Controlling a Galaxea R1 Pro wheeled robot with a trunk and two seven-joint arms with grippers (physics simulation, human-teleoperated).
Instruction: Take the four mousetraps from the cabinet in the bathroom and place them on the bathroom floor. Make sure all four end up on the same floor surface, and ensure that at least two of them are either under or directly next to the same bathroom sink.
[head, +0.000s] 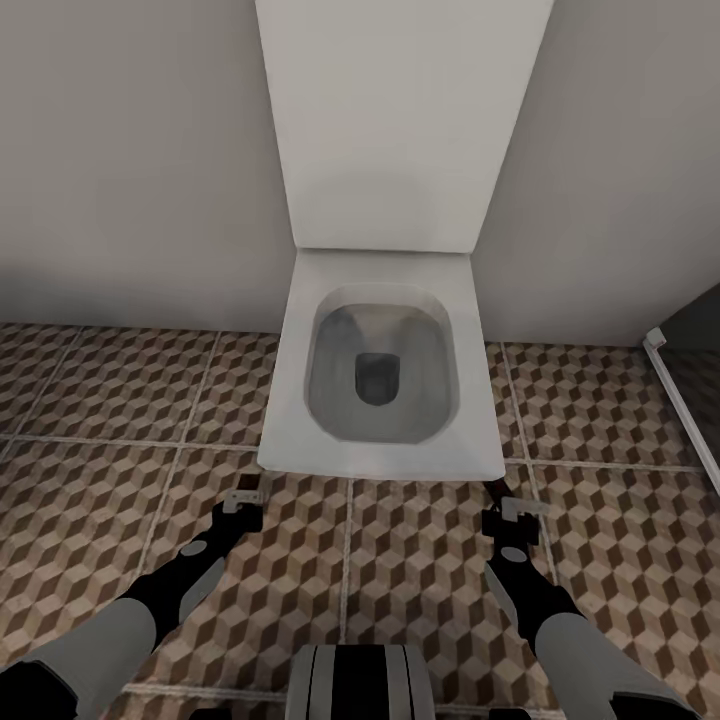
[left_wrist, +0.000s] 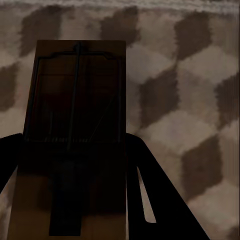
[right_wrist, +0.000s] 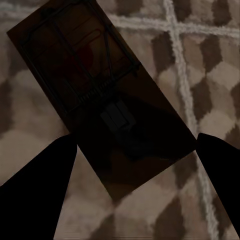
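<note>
I look down at the bathroom floor (head: 420, 590) in front of a white toilet. My left gripper (head: 243, 505) hangs low over the tiles by the bowl's front left corner, shut on a tan mousetrap (head: 240, 496). In the left wrist view that mousetrap (left_wrist: 75, 100) lies lengthwise between the dark fingers (left_wrist: 165, 200). My right gripper (head: 515, 522) is near the bowl's front right corner and holds another mousetrap (head: 522, 506). The right wrist view has this mousetrap (right_wrist: 95, 85) lying diagonally between the fingers (right_wrist: 35, 190), above the tiles. The cabinet and the sink are out of view.
The toilet (head: 290, 440) with its lid raised stands against a plain wall straight ahead. A white frame edge (head: 682, 400) runs across the floor at the far right. Patterned tiles stretch to both sides of the bowl. My trunk (head: 360, 685) is at the bottom.
</note>
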